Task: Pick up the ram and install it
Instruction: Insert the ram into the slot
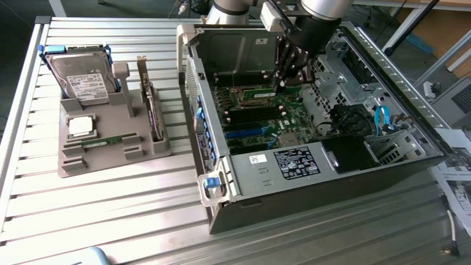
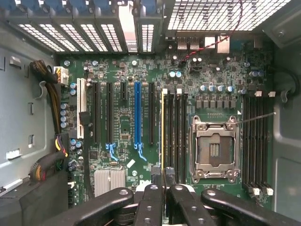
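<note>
The ram [image 2: 163, 132] appears edge-on as a thin yellow-green line running out from between my fingertips. My gripper [image 2: 163, 179] is shut on it. The stick lies along the outermost of the black memory slots [image 2: 175, 132], between the expansion slots and the empty processor socket [image 2: 214, 149]. Whether it touches the slot I cannot tell. In the exterior view my gripper [image 1: 284, 81] reaches down into the open computer case [image 1: 309, 165], over the far end of the green motherboard [image 1: 268, 113].
On the exterior view's left a grey holder [image 1: 110, 152] carries a hard drive [image 1: 85, 77], a square silver processor [image 1: 81, 126], an upright expansion card [image 1: 151, 105] and a thin green strip [image 1: 99, 142]. Case walls, drive cages and cables [image 1: 383, 118] surround the board.
</note>
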